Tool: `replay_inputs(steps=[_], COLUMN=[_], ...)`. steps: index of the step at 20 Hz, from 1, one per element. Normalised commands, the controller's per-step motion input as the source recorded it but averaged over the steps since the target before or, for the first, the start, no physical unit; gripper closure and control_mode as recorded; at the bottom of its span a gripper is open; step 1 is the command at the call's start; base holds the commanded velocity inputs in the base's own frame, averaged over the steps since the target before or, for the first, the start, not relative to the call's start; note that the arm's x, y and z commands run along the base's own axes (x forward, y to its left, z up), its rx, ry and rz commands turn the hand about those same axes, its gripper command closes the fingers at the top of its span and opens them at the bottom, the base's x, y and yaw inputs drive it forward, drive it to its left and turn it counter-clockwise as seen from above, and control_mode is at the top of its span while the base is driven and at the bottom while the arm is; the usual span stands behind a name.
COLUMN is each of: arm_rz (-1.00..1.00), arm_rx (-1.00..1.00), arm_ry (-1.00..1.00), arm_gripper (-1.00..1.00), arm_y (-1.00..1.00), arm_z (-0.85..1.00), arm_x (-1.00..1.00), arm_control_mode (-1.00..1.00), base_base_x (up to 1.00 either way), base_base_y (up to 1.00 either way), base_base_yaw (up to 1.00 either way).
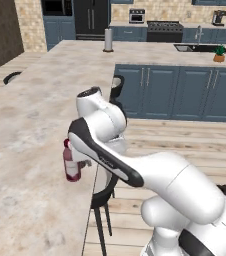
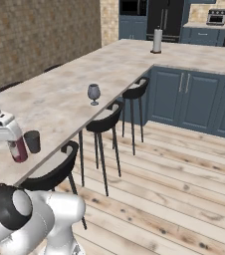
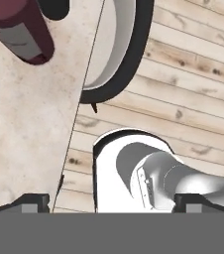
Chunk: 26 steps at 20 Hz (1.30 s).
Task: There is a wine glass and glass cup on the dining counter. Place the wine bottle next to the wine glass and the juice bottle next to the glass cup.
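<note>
The juice bottle (image 1: 71, 163) (image 2: 18, 149) (image 3: 22, 34), maroon with a pale label, stands upright on the dining counter (image 1: 20, 125) (image 2: 59, 94) (image 3: 25, 129) close to its front edge. Right beside it stands the dark glass cup (image 2: 33, 141). Farther along the counter is the wine glass (image 2: 93, 93), standing alone. My gripper (image 3: 112, 202) is open, its tips wide apart with nothing between them. It hovers above the counter edge, and the bottle lies off to one side of it. In the right base view my hand sits just over the bottle's top. The wine bottle is out of view.
Black bar stools (image 2: 104, 119) (image 2: 136, 91) (image 2: 55, 172) (image 1: 105, 196) line the counter's front edge, one directly under the hand (image 3: 129, 49). A paper towel roll (image 1: 108, 39) (image 2: 157, 40) stands at the far corner. Blue cabinets and wood floor lie to the right.
</note>
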Motion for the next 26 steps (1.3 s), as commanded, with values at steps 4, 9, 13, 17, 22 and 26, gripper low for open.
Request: replay_inputs(steps=[4,9,13,17,22,26], arm_rz=[0.16,0.19,0.2,0.18,0.04,0.0], arm_rx=[0.08,0.1,0.16,0.15,0.1,0.01], arm_ry=[-0.01,-0.04,-0.07,-0.05,0.0,0.0], arm_gripper=[-1.0,-1.0,-1.0,-1.0,-1.0,-1.0], arm_y=[-0.63,-0.62,-0.62,-0.55,-0.3,-0.09], arm_z=[0.01,0.02,0.01,0.02,0.02,0.01], arm_x=[-0.39,-0.33,-0.27,-0.18,-0.02,-0.03], arm_control_mode=[-1.0,-1.0,-1.0,-1.0,-1.0,-1.0], base_base_x=[0.0,0.0,0.0,0.0,0.0,0.0], base_base_y=[0.0,0.0,0.0,0.0,0.0,0.0], base_base_yaw=[0.0,0.0,0.0,0.0,0.0,0.0])
